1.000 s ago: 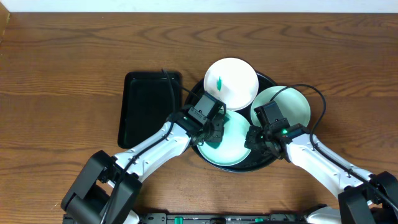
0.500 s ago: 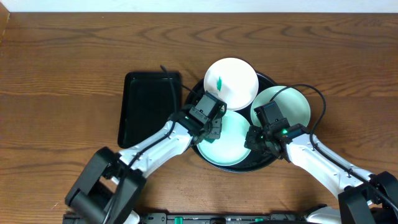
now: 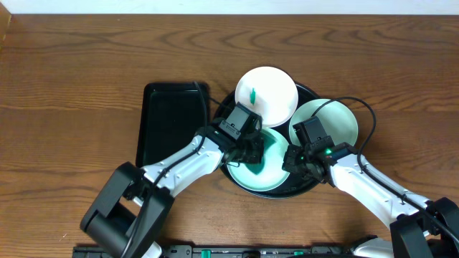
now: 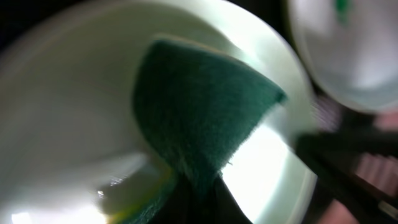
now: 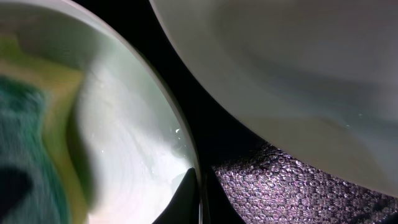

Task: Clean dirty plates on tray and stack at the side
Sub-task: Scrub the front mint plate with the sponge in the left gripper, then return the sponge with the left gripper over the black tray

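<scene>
I read this as a robotics lab bench. My left arm and right arm are mounted at the near edge of a wood-grain table. A black cable loops off one, and a pale wall stands behind. White plates sit on a round black tray, with a rectangular tray alongside.

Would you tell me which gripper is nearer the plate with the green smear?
Left. The left gripper is just in front of the smeared plate, holding a sponge; the right gripper grips the front plate's right rim, farther off.
</scene>
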### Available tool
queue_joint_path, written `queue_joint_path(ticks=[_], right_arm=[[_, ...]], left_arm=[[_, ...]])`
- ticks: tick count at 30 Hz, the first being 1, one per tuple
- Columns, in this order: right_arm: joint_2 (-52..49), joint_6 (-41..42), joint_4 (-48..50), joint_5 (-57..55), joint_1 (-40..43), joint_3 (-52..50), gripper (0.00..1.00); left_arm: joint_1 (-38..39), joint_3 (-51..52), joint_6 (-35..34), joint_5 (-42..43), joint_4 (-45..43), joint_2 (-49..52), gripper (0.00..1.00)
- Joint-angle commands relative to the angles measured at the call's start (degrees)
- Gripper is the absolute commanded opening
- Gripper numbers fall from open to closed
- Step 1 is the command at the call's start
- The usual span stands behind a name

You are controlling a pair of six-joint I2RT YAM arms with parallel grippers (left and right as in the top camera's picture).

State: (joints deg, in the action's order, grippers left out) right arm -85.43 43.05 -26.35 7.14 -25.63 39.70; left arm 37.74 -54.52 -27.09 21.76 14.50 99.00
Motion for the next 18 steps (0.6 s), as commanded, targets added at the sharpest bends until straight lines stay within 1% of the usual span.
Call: queue_joint_path(ticks=[1,2,3,4,5,7,8,10,12,14,15,18], right_arm=[[0.8,0.6,0.2,0.7,-0.3,0.7,0.01],[0.8,0.6,0.2,0.7,-0.3,0.7,0.01],[0.8,0.6,0.1,0.6,-0.3,0.7,0.04],[0.8,0.6,0.1,0.6,-0.3,0.7,0.08],[0.8,0.6,0.0,0.6,-0.3,0.7,0.15],[0.8,0.6,-0.2,0.6,-0.3,0.7,0.22],[0.8,0.6,-0.3,0.6,-0.3,0.7,0.27],[0.8,0.6,-0.2,0.6,-0.3,0.4,0.29],[0.8,0.6,0.0,0.3,-0.3,0.0,0.29],[0.8,0.6,0.0,-0.3,-0.3,-0.4,0.29],[0.8,0.6,0.0,-0.5,-0.3,-0.7,0.28],[0.8,0.6,0.0,-0.9,-0.3,-1.2,0.26]], left_arm=[[0.3,-2.1,-1.3,8.2,0.1,-8.2,0.07],[0.0,-2.1,-1.3,7.1,0.5,-10.1,0.07],[-0.3,-2.1,-1.3,5.5,1.4,-12.1,0.07],[-0.8,-2.1,-1.2,3.9,2.2,-14.0,0.07],[-1.8,-2.1,-1.2,1.0,4.2,-17.0,0.07],[-3.6,-2.1,-1.0,-2.9,6.8,-20.6,0.07],[-4.8,-2.1,-0.7,-4.8,8.4,-22.5,0.07],[-9.2,-2.1,0.8,-10.0,12.5,-26.8,0.07],[-13.5,-2.1,1.6,-13.4,15.4,-28.8,0.07],[-18.7,-2.1,2.5,-13.9,17.9,-29.5,0.07],[-22.6,-2.0,3.1,-13.9,19.8,-29.4,0.07],[-31.4,-2.0,3.3,-13.9,24.1,-27.5,0.07]])
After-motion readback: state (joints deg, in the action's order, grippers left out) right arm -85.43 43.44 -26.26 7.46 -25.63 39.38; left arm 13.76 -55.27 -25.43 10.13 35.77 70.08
